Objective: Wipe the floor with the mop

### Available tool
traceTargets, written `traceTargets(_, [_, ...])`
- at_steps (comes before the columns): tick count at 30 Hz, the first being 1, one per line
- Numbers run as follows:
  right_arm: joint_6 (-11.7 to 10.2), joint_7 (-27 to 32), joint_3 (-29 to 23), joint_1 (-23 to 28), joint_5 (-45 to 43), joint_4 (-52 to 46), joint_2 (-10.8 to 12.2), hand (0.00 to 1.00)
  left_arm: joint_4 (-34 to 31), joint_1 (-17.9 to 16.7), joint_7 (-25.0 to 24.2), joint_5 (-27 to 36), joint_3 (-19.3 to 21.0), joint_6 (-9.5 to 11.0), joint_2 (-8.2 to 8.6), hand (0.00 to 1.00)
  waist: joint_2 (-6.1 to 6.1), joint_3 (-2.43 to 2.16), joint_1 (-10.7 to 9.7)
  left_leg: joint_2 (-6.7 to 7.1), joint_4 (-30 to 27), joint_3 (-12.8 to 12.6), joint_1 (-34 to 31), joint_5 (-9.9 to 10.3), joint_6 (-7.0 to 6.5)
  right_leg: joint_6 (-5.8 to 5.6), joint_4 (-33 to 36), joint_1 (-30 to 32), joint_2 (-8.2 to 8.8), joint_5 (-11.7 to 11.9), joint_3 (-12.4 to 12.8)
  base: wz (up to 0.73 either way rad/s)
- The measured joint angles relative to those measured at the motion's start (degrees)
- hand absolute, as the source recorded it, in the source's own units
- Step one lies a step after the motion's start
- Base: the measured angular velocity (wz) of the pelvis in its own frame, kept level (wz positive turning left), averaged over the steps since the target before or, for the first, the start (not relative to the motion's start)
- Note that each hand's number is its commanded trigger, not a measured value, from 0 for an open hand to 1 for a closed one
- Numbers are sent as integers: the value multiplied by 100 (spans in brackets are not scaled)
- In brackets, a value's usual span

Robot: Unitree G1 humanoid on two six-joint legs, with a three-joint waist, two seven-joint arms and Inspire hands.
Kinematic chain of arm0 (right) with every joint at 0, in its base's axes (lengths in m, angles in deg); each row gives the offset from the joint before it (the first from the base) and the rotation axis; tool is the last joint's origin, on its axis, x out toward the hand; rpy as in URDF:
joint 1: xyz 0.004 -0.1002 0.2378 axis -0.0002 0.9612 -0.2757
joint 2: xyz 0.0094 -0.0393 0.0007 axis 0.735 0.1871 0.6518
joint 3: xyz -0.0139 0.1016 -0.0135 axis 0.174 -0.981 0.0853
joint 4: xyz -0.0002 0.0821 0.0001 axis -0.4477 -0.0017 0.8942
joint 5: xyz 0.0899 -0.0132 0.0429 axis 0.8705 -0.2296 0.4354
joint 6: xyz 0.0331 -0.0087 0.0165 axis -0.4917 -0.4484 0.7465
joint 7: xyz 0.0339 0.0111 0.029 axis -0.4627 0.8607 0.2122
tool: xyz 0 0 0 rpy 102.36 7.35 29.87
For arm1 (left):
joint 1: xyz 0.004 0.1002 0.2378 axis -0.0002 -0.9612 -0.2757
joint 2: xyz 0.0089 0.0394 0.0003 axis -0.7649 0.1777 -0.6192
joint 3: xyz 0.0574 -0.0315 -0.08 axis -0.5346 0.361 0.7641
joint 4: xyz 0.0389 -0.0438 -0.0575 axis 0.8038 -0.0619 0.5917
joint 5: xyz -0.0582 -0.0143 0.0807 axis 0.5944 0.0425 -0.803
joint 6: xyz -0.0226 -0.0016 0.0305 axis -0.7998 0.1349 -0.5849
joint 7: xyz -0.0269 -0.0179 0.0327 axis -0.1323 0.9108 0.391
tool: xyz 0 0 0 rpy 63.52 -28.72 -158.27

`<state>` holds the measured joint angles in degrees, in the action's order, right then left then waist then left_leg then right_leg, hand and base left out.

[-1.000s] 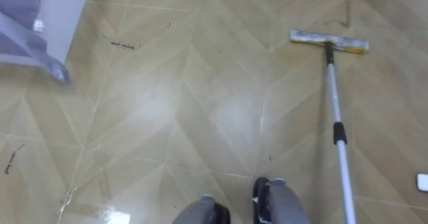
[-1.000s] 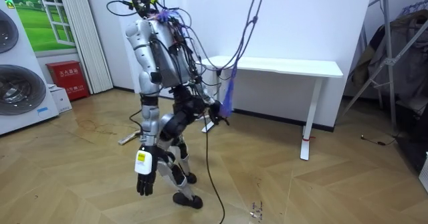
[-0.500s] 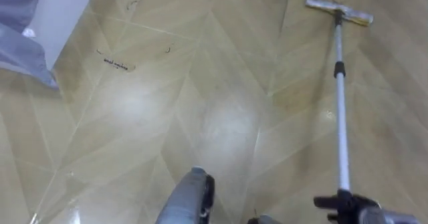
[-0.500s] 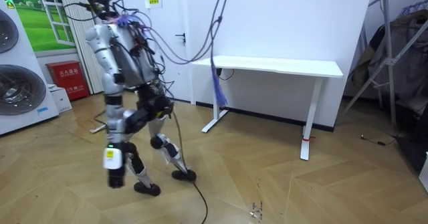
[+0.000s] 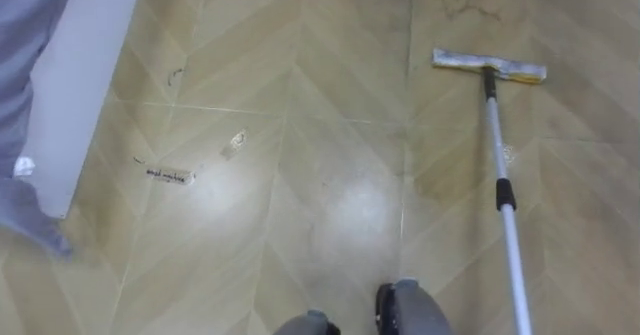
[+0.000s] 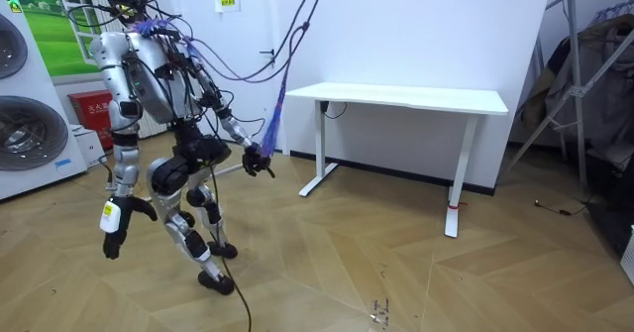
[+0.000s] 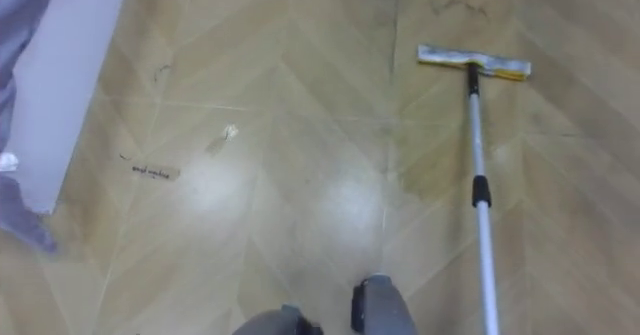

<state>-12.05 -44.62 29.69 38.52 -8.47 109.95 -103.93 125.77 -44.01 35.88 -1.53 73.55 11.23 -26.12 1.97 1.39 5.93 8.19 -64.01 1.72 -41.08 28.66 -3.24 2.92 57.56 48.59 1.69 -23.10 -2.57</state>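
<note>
I see my right hand (image 6: 256, 161) clamped on the mop (image 5: 503, 195), left hand (image 6: 112, 237) hanging slack; floor label (image 5: 167, 175) illegible.

Floor (image 5: 300, 125) tan wood, glossy, laid in a herringbone pattern, with darker smudges at the upper right of the frame; mop (image 5: 500, 165) head grey-white with a yellow edge, pole silver with a black collar; in the room view, white surface (image 6: 406, 98), white wall (image 6: 446, 25), red box (image 6: 99, 117) at left.
</note>
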Motion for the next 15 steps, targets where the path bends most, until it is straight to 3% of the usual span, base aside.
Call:
traceTargets(1, [-28,9,-8,-351,-15,19,-107,100,-4,-20,61,256,-18,-51,-57,0,-92,6,110,-117,-762,-175,-285,-365,449,43,281,-6,-12,-212,26,0])
traceTargets(2, [-60,34,-10,-554,-5,16,-169,100,-6,-50,91,372,-52,-55,-85,0,-167,29,146,-171,-1106,-251,-452,-624,527,44,400,-16,-15,-323,26,0])
traceTargets(4, [-311,126,3,-1348,271,-140,-352,100,-33,-119,167,675,-286,-48,-234,0,-352,94,270,-282,-2148,-428,-1074,-1974,523,136,726,-108,-75,-627,100,11])
traceTargets(5, [-385,112,-6,-1479,393,-241,-387,100,-30,-149,166,677,-287,-34,-256,0,-401,96,307,-301,-2298,-440,-1210,-2129,499,141,754,-136,-109,-687,123,15])
traceTargets(6, [-529,30,-45,-1663,606,-376,-437,100,-47,-180,143,643,-283,-17,-284,0,-471,75,411,-427,-2222,-478,-1458,-1879,330,180,747,-190,-153,-754,120,5])
traceTargets(7, [-669,-58,-52,-1823,804,-474,-451,100,-35,-224,92,614,-266,-18,-287,0,-508,86,553,-554,-1612,-473,-1590,-1541,270,168,672,-315,-195,-789,119,0])
traceTargets(8, [-718,-93,-61,-1873,878,-509,-450,100,-56,-261,40,584,-255,-23,-282,0,-519,83,568,-587,-1144,-448,-1617,-1449,276,127,607,-410,-193,-802,92,3])
traceTargets(10, [-744,-288,9,-1737,1228,-523,-451,100,-87,-544,-228,370,-240,-24,-279,0,-487,69,579,-687,1076,-297,-1358,-1483,324,46,224,-953,-176,-971,27,8])
traceTargets(11, [-746,-343,60,-1618,1287,-524,-460,100,-75,-584,-302,312,-229,-34,-286,0,-470,76,570,-741,1175,-360,-1301,-1682,207,18,131,-1111,-141,-1018,-6,17])
traceTargets(12, [-730,-447,107,-1277,1373,-511,-499,100,-74,-576,-416,131,-162,-70,-278,0,-470,10,520,-691,1231,-480,-1164,-1513,-70,-97,-66,-1313,-17,-1103,-75,32])
traceTargets(13, [-692,-533,181,-968,1358,-400,-560,100,-75,-512,-487,-38,-113,-61,-240,0,-448,1,504,-547,1272,-510,-1051,-1384,-257,-167,-144,-1427,96,-1129,-39,37])
traceTargets(14, [-685,-556,196,-829,1345,-299,-578,100,-71,-449,-505,-87,-108,-56,-223,0,-426,-7,489,-460,1277,-519,-1006,-1308,-303,-206,-51,-1442,165,-1110,-28,32])
traceTargets(15, [-653,-578,296,-521,1306,-154,-610,100,-95,-337,-509,-103,-97,-30,-193,0,-383,-17,440,-286,1275,-565,-877,-1167,-414,-413,284,-1408,306,-980,25,32])
